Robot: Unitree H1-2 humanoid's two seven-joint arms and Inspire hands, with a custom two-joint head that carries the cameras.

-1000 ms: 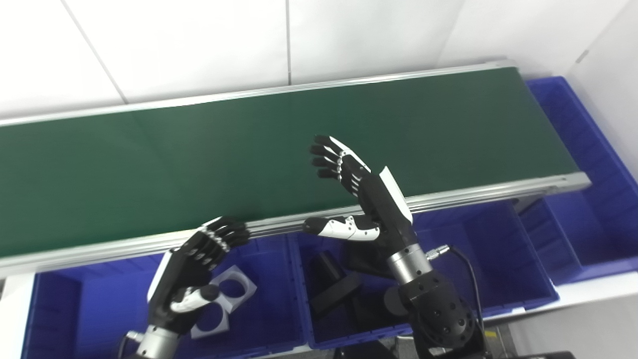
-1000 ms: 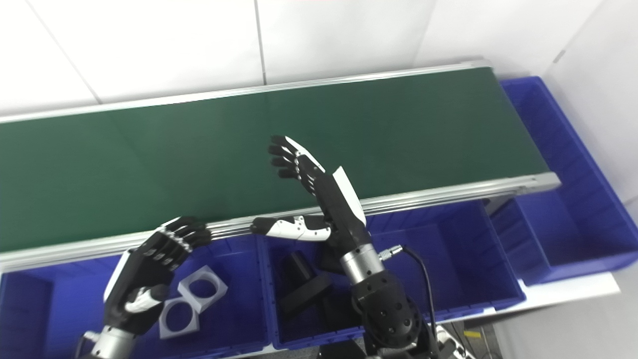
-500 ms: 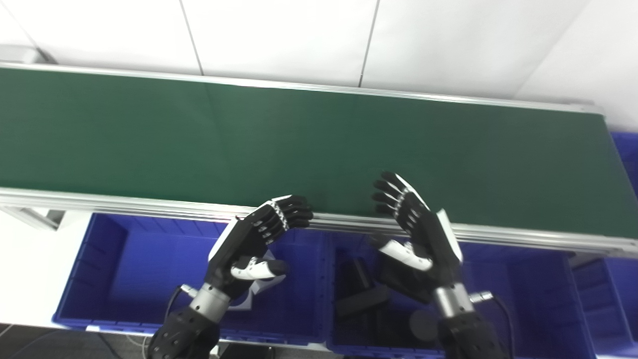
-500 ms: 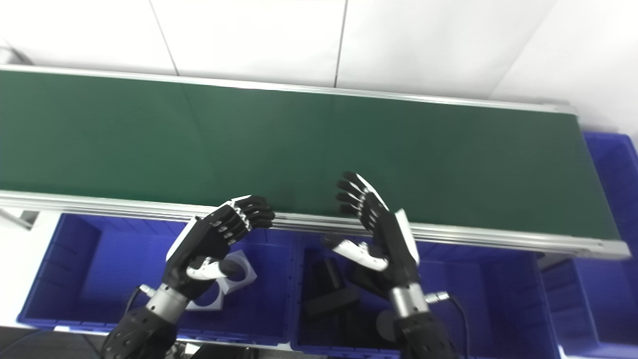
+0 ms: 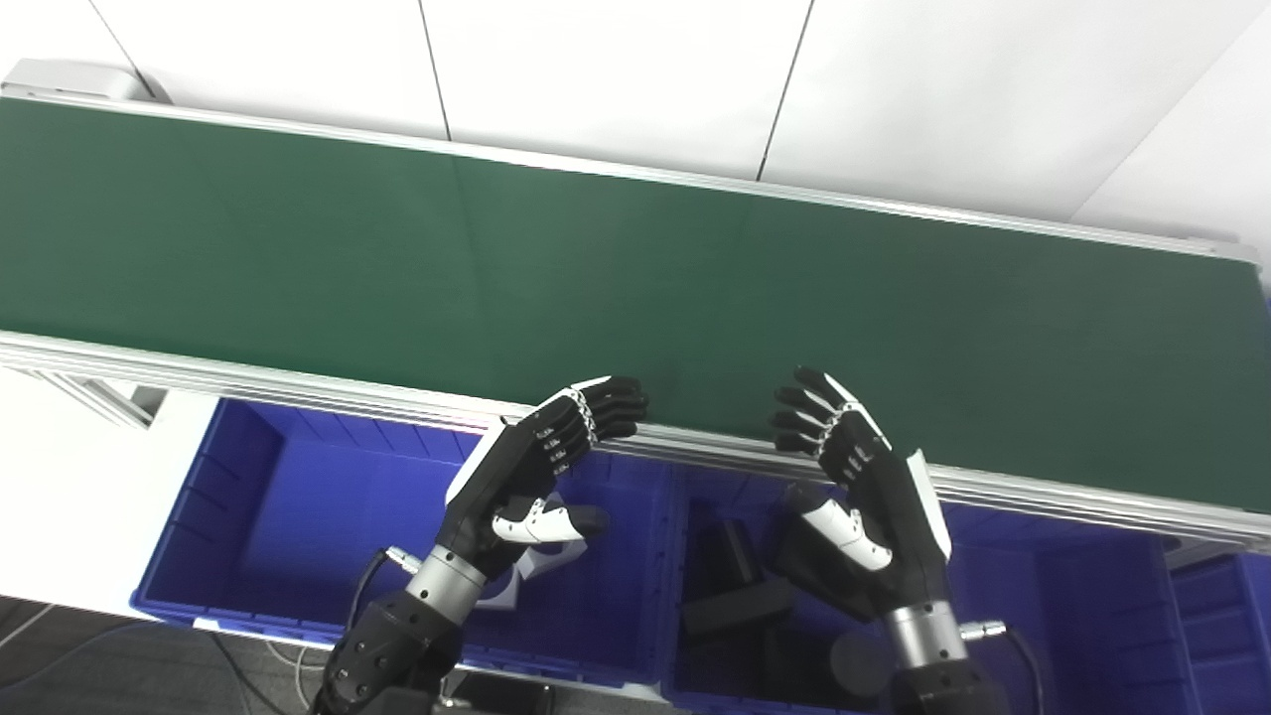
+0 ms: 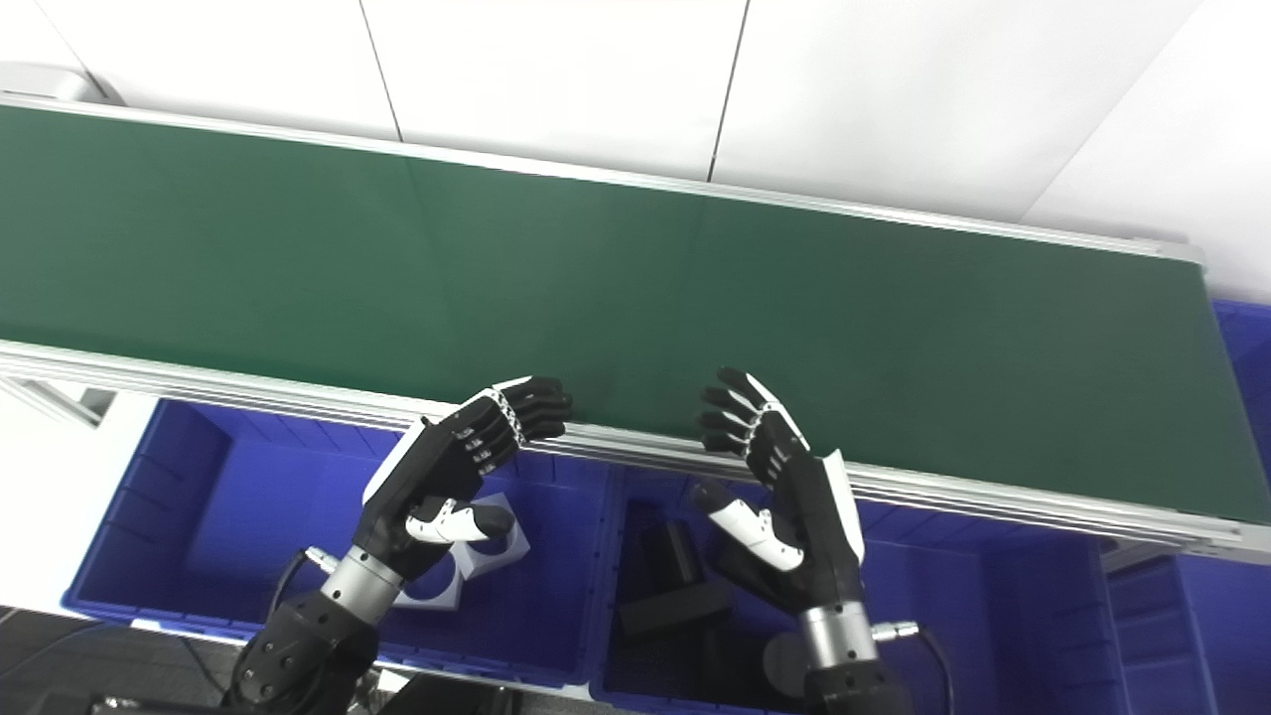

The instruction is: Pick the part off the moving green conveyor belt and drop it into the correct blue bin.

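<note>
Currently both my hands hover empty at the near rail of the green conveyor belt [image 5: 635, 268].

My left hand [image 5: 526, 477] has its fingers [image 5: 606, 407] curled loosely over the rail, thumb apart, gripping nothing; my right hand [image 5: 864, 506] is loosely curled, palm turned leftward, also gripping nothing. No part shows on the visible stretch of belt. Below the rail, the left blue bin [image 5: 298, 516] contains pale square parts with round holes [image 6: 477, 551], partly hidden behind my left hand. The middle blue bin [image 5: 670, 556] contains black parts [image 5: 735, 596], lying just beside my right hand's palm as seen from the head cameras. A further blue bin [image 6: 1221, 616] sits at right.
</note>
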